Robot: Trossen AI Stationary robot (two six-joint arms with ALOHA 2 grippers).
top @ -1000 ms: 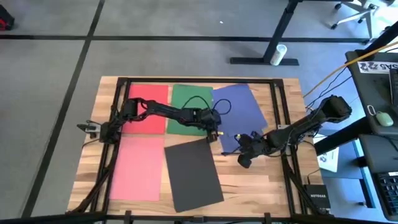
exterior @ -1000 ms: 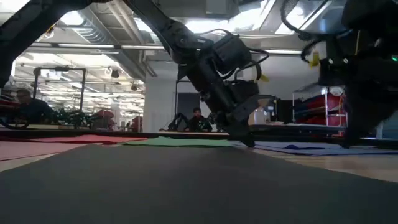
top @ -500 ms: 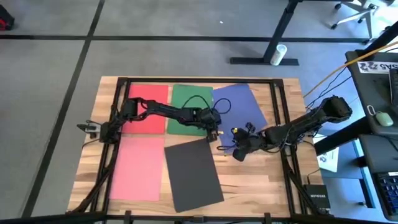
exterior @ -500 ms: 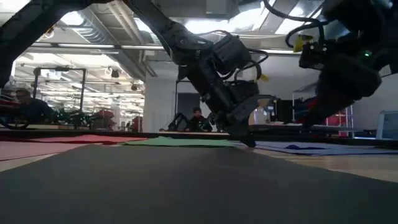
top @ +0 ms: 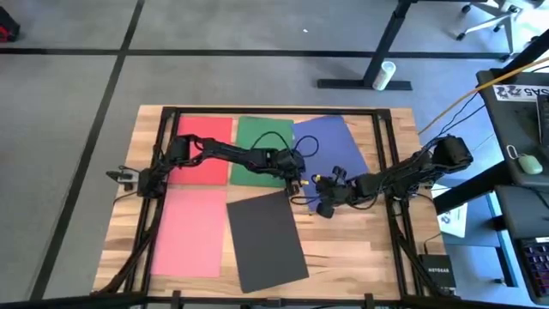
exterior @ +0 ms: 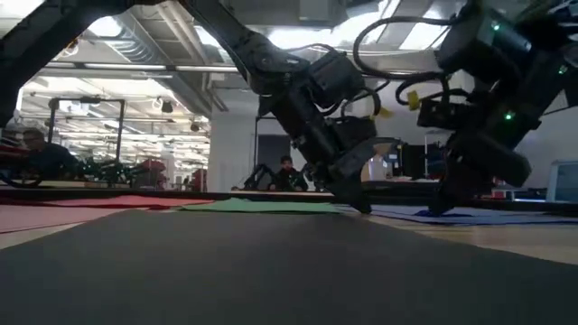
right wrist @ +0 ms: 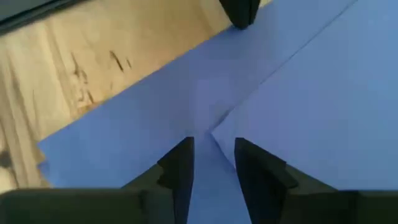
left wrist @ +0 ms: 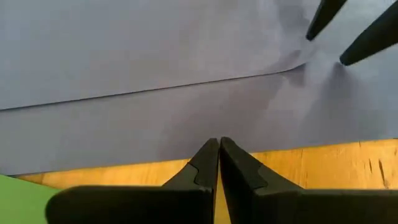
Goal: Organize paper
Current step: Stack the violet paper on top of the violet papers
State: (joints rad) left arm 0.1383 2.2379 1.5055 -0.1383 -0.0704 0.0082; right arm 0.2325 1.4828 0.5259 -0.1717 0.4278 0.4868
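Jaws pressed together on the left gripper (left wrist: 218, 163), tips down at the near edge of the blue sheets (top: 330, 154), just past the corner of the green sheet (top: 262, 148). Jaws slightly apart on the right gripper (right wrist: 213, 163), nothing between them, tips lowered over the same blue paper where one blue sheet overlaps another; from overhead, just beside the left gripper, near the middle of the bench (top: 360, 257). Red sheet (top: 204, 148) flat at the far left of the bench, green touching it at its right, blue to the right of green and slightly askew. Pink sheet (top: 190, 232) flat at the near left, below the red. Dark grey sheet (top: 266, 240) beside the pink, tilted, its far corner close under the left gripper. From table height, both grippers tipped down to the paper, side by side, well behind the grey sheet filling the foreground.
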